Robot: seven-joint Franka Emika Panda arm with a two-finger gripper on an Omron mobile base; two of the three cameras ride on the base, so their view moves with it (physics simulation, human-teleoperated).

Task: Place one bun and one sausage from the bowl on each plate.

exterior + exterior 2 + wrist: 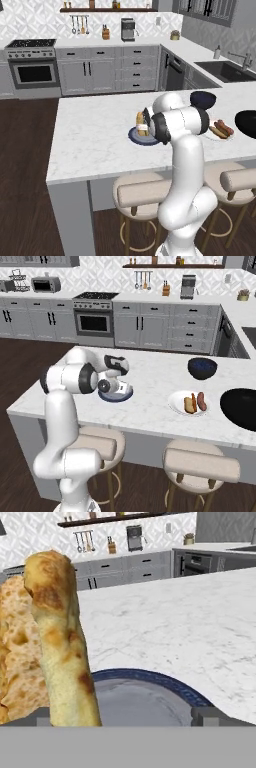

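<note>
Your end effector [145,125] sits low over the dark blue-grey plate [136,137] on the desk [95,140]. In the hand view its fingers [207,714] are spread wide, with a long bun [62,642] standing upright against the left one and the plate's rim curving just below. You cannot tell whether the fingers actually press the bun. A second, flatter piece of bread [15,657] lies beside it, further left. Well off to the end effector's right, the white plate [176,401] carries a bun [189,404] and a sausage [201,401] side by side. Beyond that plate lies the wide black bowl [242,406], and behind it the smaller dark blue bowl [202,368].
</note>
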